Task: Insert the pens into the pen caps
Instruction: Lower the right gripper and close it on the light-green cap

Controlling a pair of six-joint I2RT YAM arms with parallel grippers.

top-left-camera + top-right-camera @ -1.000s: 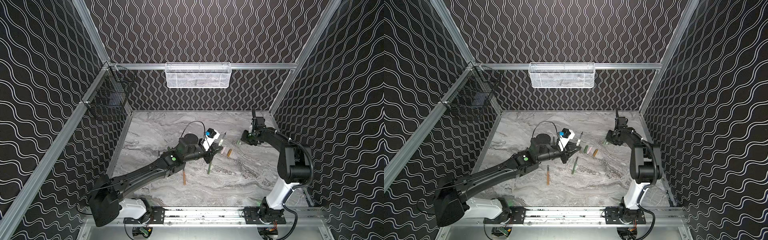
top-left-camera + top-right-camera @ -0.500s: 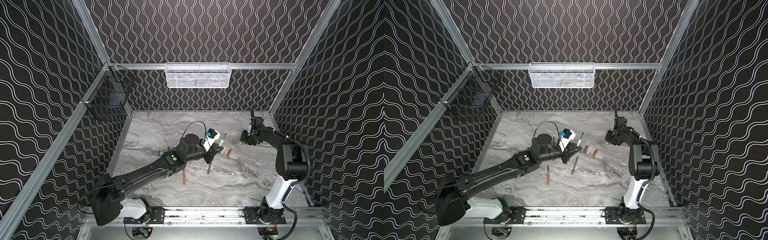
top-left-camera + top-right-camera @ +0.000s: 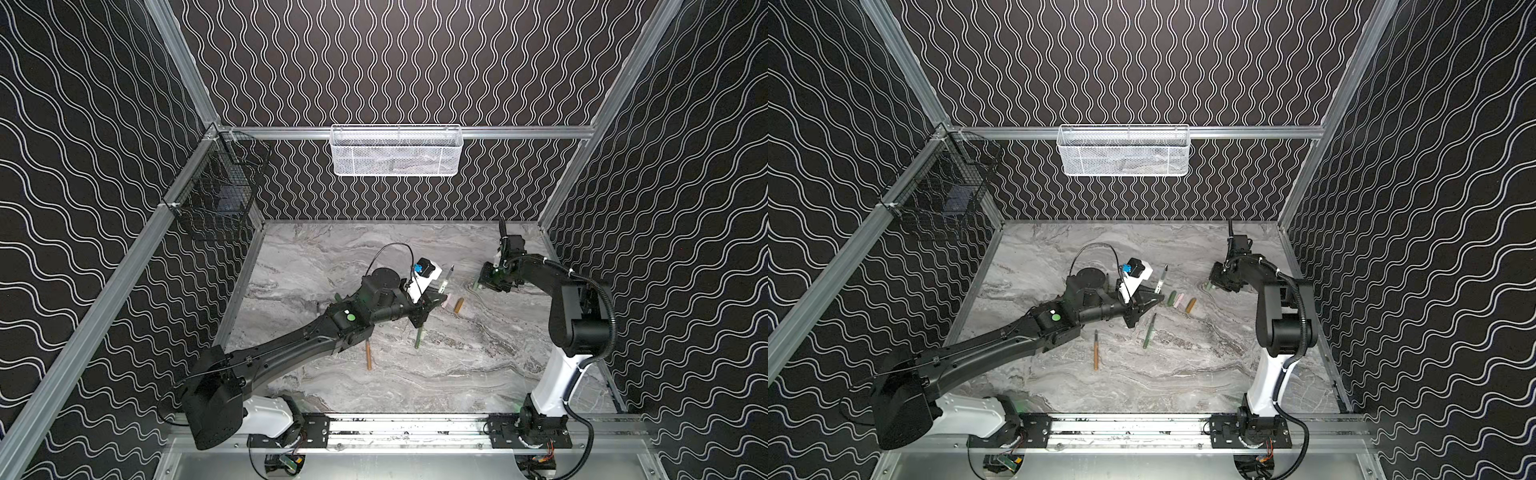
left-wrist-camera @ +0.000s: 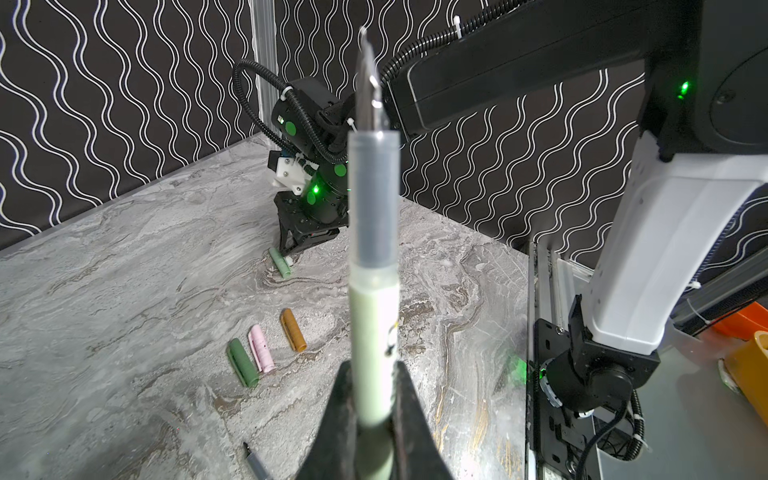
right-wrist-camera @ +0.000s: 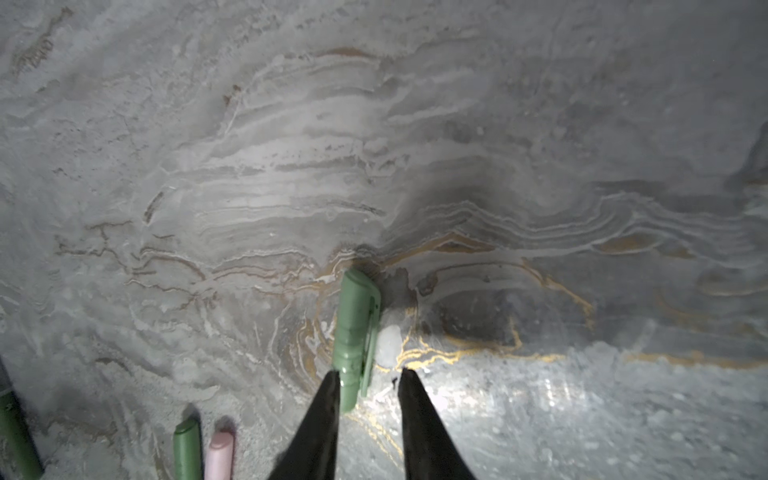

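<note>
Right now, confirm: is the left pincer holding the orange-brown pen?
No, the left pincer grips a pale green pen.

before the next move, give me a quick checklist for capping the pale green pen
1. Hold: the left gripper clamps the pale green pen: ok.
2. Tip: the pen tip is bare and points away from the fingers: ok.
3. Placement: one end of the pale green cap lies between the fingers of the right gripper: ok.
4. Grip on that cap: not ok. It touches one finger, a gap shows at the other, and it lies on the table.
5. Cap's open end faces the pen: cannot tell.
6. The dark green cap, pink cap and orange-brown cap lie apart from the right gripper: ok.
</note>
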